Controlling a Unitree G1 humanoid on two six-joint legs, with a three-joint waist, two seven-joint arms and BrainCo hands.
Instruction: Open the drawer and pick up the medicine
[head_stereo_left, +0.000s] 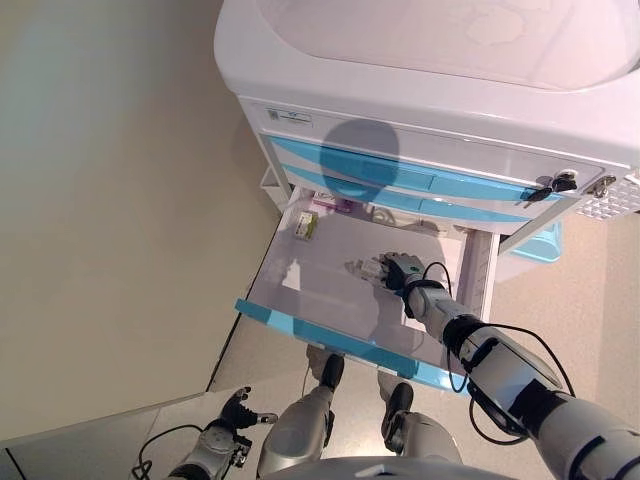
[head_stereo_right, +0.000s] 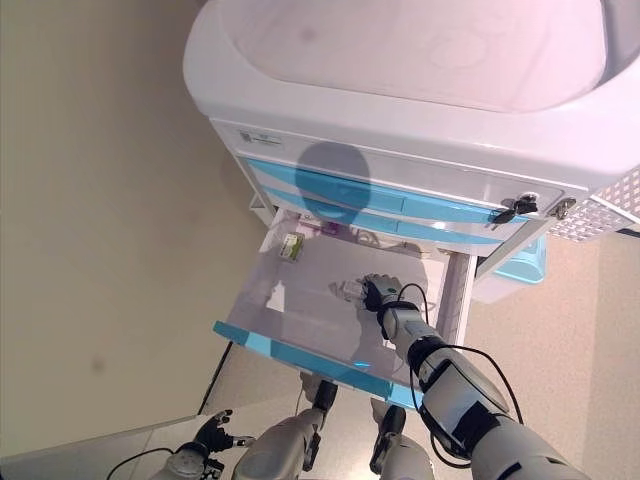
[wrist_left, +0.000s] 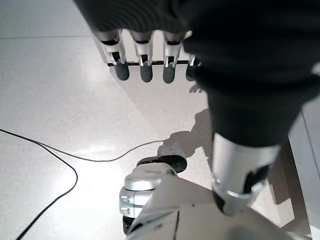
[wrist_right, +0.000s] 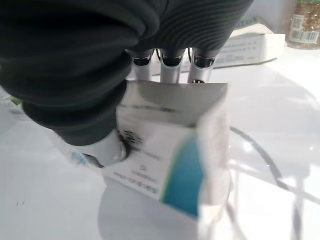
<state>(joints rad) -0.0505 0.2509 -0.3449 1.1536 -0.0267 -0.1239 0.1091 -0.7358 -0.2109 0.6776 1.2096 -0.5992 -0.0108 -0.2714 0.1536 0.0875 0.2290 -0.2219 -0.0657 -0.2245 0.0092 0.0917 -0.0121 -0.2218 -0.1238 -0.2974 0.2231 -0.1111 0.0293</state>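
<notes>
The lowest drawer of a white cart with blue drawer fronts stands pulled out. My right hand reaches into it from the right. In the right wrist view its fingers and thumb are curled round a white medicine box with a teal corner, held just above the drawer floor. The same box shows as a small white shape at the fingertips. My left hand hangs low beside the cart over the floor, fingers relaxed and holding nothing.
At the back of the drawer lie a small green-and-white box, a pink packet, a flat white box and a small bottle. A key sticks out of the cart's lock. A pale blue bin hangs on the cart's right side.
</notes>
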